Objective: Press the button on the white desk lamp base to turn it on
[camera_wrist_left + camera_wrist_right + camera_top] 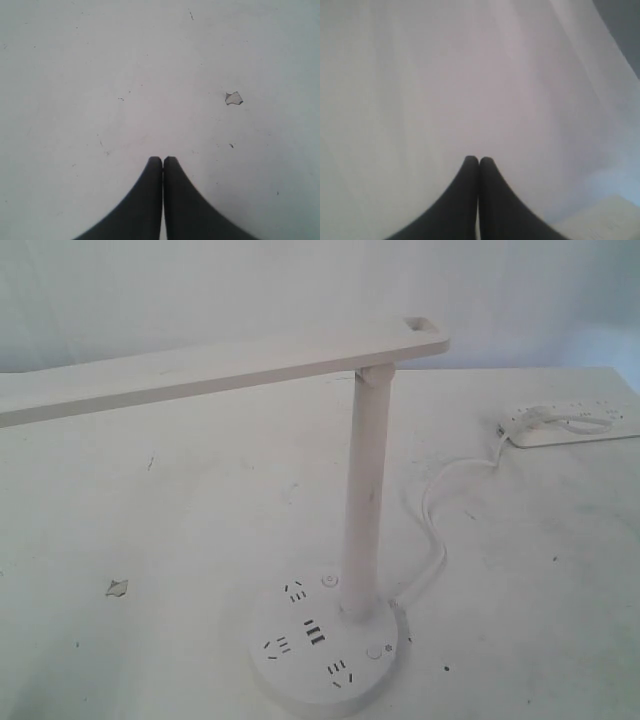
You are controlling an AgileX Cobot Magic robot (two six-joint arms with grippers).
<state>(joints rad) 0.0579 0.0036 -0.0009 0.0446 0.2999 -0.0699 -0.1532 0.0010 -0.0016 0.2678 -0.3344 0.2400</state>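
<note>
The white desk lamp [365,490] stands near the table's front in the exterior view, its long bar head [200,370] reaching left. Its round white desk lamp base [300,685] carries dark socket slots, USB ports and two small round buttons. The button [375,651] with a tiny symbol beside it sits at the base's right front; the other button [327,581] lies behind it. Neither gripper shows in the exterior view. My left gripper [163,159] is shut over bare table. My right gripper [479,159] is shut, facing a white backdrop.
A white cord [432,530] snakes from the base to an oblong white power strip [575,427] at the back right. A small chipped spot [117,588] marks the table left of the base, and the chipped spot [233,98] also lies ahead of the left gripper.
</note>
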